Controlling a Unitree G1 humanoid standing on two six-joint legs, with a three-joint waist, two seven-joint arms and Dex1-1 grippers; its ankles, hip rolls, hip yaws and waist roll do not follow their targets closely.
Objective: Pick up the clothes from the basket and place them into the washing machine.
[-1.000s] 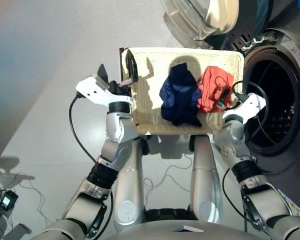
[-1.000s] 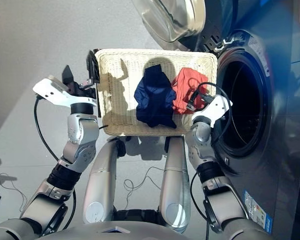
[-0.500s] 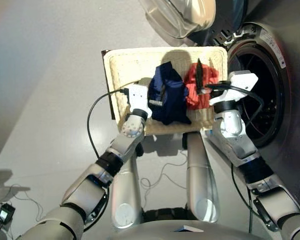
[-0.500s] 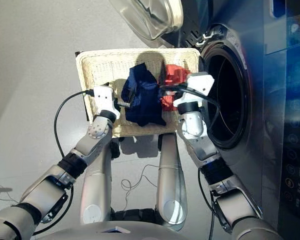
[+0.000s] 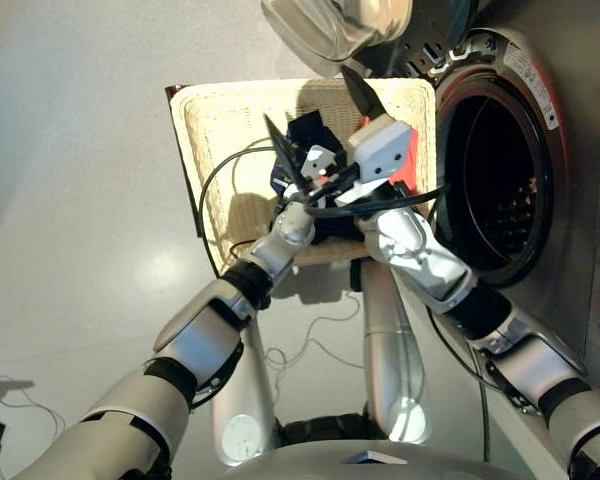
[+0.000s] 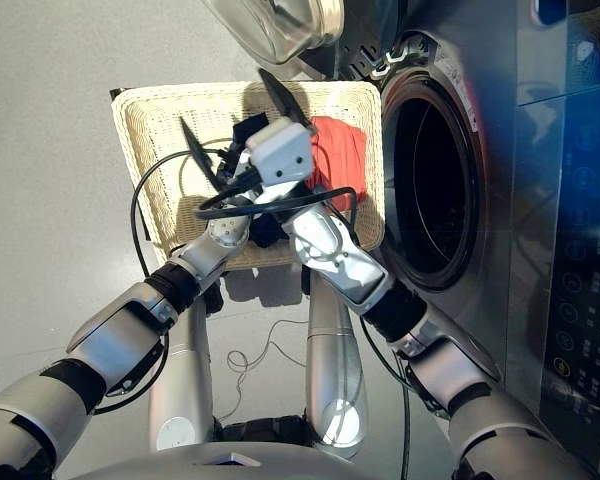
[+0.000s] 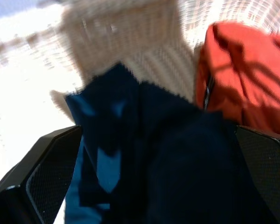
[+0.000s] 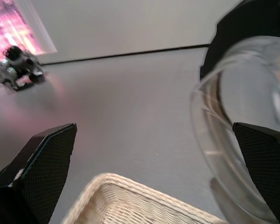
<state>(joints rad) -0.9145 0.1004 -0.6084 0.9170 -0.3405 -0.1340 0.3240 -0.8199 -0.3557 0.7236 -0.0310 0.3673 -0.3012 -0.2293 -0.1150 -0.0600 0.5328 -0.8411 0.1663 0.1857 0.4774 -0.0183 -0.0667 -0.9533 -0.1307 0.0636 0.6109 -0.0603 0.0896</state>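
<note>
Loading has not begun: the navy garment (image 7: 144,154) and the red-orange garment (image 6: 338,150) lie crumpled side by side in the basket (image 6: 150,130), apparently touching; the washing machine (image 6: 430,180) stands open beside it. The left gripper (image 7: 144,177) straddles the navy cloth, fingers spread. The right gripper (image 8: 154,172) is spread wide, empty.

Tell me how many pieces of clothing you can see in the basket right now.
2. A dark navy garment lies mid-basket, between the left gripper's open fingers, and a red-orange garment beside it toward the washing machine. The arms cover part of the basket, so another could be hidden.
</note>
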